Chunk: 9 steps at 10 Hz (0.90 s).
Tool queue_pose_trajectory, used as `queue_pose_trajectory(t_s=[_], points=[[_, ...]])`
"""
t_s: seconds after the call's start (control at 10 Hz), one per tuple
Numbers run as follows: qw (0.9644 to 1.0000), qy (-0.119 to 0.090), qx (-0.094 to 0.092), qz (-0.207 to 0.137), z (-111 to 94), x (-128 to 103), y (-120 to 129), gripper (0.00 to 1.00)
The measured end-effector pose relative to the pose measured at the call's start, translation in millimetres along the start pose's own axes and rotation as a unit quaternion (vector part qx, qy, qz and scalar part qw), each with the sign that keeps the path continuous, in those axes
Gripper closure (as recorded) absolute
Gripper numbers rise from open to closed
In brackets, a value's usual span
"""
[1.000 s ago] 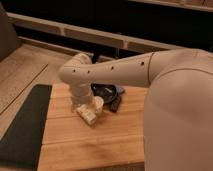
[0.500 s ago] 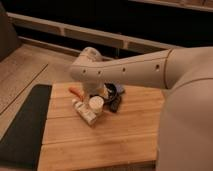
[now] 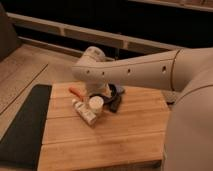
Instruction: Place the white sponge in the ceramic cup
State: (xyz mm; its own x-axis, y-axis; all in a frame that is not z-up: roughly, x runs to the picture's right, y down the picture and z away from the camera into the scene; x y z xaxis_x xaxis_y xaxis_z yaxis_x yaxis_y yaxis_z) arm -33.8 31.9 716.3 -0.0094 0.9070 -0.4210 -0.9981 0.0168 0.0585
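White arm [image 3: 130, 70] reaches in from the right over the wooden table [image 3: 115, 142], forearm held high so the wrist bends down well above the cluster: black bowl [image 3: 117, 90], white tube [image 3: 84, 113] lying just beside the upright ceramic cup [image 3: 96, 103]. Gripper [image 3: 98, 92] tucked under the forearm, well above the cup; spread or pinching something, cannot tell. White sponge not made out, judged hidden, maybe at the gripper or in the cup.
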Motion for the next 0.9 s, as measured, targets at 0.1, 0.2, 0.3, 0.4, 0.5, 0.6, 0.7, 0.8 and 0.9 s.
queue_pose_trajectory(t_s=[0.1, 0.2, 0.3, 0.4, 0.5, 0.6, 0.7, 0.8, 0.9], points=[[0.9999, 0.004, -0.006, -0.013, 1, 2, 4, 0.35], [0.9988, 0.012, -0.016, -0.044, 2, 7, 6, 0.35], [0.9972, 0.017, -0.025, -0.069, 2, 9, 6, 0.35], [0.9936, 0.021, -0.039, -0.104, 0, 13, 6, 0.35], [0.9870, 0.024, -0.060, -0.147, -2, 17, 6, 0.35], [0.9785, 0.025, -0.082, -0.187, -6, 19, 3, 0.35], [0.9671, 0.027, -0.106, -0.230, -9, 19, -8, 0.35], [0.9596, 0.031, -0.120, -0.253, -11, 20, -17, 0.35], [0.9502, 0.035, -0.134, -0.279, -14, 21, -27, 0.35]])
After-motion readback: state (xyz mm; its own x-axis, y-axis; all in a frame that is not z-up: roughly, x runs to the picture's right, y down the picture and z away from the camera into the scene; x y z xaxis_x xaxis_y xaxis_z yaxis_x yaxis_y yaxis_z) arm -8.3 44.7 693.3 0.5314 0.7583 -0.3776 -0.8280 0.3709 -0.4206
